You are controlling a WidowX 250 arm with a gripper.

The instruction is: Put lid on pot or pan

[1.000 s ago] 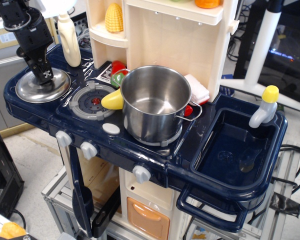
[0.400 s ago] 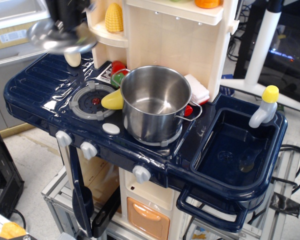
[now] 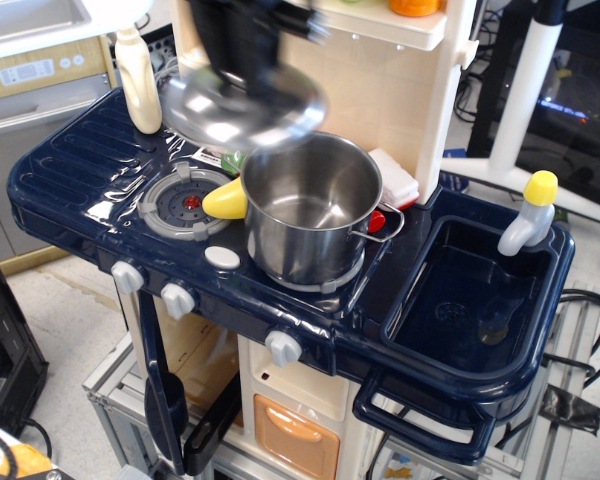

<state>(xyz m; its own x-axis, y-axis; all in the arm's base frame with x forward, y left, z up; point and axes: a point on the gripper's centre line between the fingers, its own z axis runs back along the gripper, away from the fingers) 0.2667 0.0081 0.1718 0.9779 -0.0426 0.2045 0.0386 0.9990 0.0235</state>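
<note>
Carried in mid-air: lid (image 3: 242,108), blurred, just left of pot (image 3: 310,205), apparently clamped at its knob by end effector (image 3: 248,45) for placement.

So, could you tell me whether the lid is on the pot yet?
Not yet. The lid hangs blurred above the open steel pot's left rim.
</note>
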